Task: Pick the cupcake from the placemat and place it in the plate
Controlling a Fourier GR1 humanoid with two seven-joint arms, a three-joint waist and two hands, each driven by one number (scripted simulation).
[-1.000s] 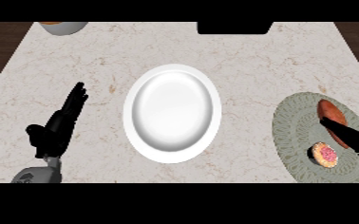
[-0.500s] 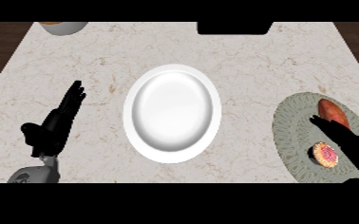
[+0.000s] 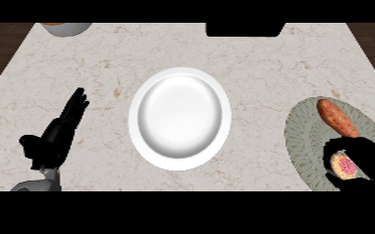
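A white plate lies in the middle of the marble counter. At the right edge sits a round grey-green placemat. On it rests the cupcake, pink-topped, at the lower right. My right hand is curled round the cupcake, fingers above and beside it, partly cut off by the view's edge. My left hand rests open at the lower left, fingers straight and pointing up, well apart from the plate.
An orange sweet potato lies on the placemat just above my right hand. A bowl shows at the counter's far left corner. A dark object sits at the far edge, right of centre.
My right hand has moved down over the placemat and closed round the cupcake. The sweet potato is now uncovered. My left hand has stayed put.
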